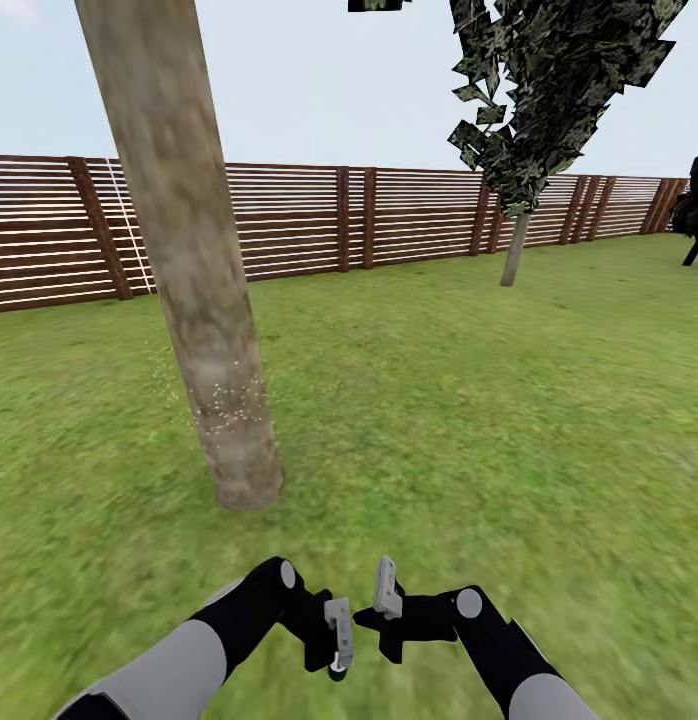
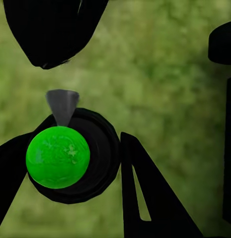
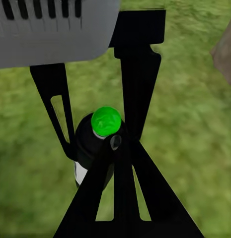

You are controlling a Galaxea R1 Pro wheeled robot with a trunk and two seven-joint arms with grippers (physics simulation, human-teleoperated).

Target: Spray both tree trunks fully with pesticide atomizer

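**Fig. 1. Left claw clamped on the atomizer, low over the lawn**

Head view: my left claw and right claw nearly meet tip to tip in front of me, low above the floor, which is blurry green grass.

Right wrist view: the two black fingers of my left claw stand on either side of the pesticide atomizer and press against its dark body. They are parted by just the bottle's width. The white label band shows low on the bottle, and the bright green cap sits at its top.

Left wrist view: looking down on the bottle, the green cap hides most of it and the grey nozzle juts out past the cap, pointing away from my left claw.

My right claw holds nothing. Its fingers are drawn together to one point, which lies a short gap away from the atomizer's head, beyond the nozzle.

Ahead of both claws and off to the left-claw side rises the near tree trunk, thick, pale and mottled, with a scatter of fine white specks on its lower part. The second tree stands well beyond the right claw, close to the slatted fence.
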